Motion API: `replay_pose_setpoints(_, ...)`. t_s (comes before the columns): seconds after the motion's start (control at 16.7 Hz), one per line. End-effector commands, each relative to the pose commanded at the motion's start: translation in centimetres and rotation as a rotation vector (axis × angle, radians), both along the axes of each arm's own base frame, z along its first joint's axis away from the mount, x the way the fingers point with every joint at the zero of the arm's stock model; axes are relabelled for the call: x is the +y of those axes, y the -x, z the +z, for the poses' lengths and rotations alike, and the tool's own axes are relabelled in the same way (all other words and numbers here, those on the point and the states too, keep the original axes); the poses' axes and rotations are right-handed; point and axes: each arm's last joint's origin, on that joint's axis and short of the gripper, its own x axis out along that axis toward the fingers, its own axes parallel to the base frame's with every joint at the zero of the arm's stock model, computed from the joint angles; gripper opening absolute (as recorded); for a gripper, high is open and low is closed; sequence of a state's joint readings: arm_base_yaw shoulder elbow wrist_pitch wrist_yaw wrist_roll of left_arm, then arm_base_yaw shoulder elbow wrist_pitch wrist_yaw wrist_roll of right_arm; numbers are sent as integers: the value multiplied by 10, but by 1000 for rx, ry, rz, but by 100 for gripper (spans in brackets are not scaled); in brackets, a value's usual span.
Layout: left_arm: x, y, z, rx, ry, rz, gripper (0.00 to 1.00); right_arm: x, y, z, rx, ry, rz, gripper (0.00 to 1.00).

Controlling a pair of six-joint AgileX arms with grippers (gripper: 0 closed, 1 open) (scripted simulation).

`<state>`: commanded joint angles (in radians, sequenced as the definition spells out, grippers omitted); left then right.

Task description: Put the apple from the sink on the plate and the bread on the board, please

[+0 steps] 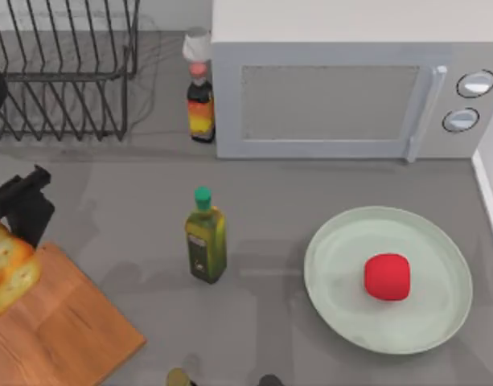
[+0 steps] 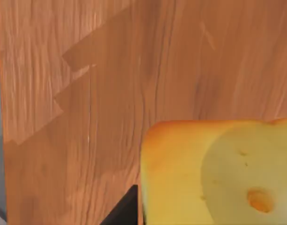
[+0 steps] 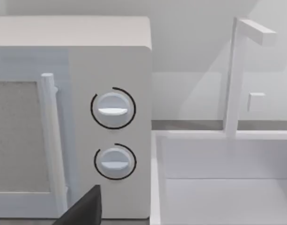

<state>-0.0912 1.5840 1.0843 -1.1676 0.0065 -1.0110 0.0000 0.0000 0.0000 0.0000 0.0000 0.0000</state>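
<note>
The red apple [image 1: 388, 277] lies on the pale green plate [image 1: 343, 241], right of the table's middle. At the far left, my left gripper [image 1: 15, 231] is shut on the golden bread [image 1: 9, 272], which hangs just over the far corner of the wooden board [image 1: 65, 330]. In the left wrist view the bread [image 2: 218, 173] is close up, with one dark finger [image 2: 124, 208] beside it and the board's grain [image 2: 110, 84] behind. A dark part of my right gripper [image 3: 84, 210] shows in the right wrist view, facing the microwave [image 3: 110, 70] and the white sink [image 3: 218, 192].
An olive-oil bottle [image 1: 205, 244] stands mid-table between board and plate. A sauce bottle [image 1: 200, 100] stands by the microwave [image 1: 334, 88] at the back. A black wire rack [image 1: 65, 72] is at the back left. The sink's rim [image 1: 491, 193] runs along the right edge, with its faucet [image 3: 234, 75] behind.
</note>
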Motion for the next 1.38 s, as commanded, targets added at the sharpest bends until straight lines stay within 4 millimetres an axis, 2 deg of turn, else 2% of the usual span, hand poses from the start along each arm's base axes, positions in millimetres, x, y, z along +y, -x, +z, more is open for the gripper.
replay_pose_setpoints(0.24, 10, 27, -8, -25, 40, 376, 0, 0, 0, 0, 0, 0, 0, 100)
replay_pose_setpoints(0.48, 15, 42, -14, -34, 72, 576, 0, 0, 0, 0, 0, 0, 0, 100)
replay_pose_setpoints(0.96, 15, 44, -17, -35, 75, 597, 0, 0, 0, 0, 0, 0, 0, 100)
replay_pose_setpoints(1.38, 12, 43, -46, -51, 82, 601, 0, 0, 0, 0, 0, 0, 0, 100)
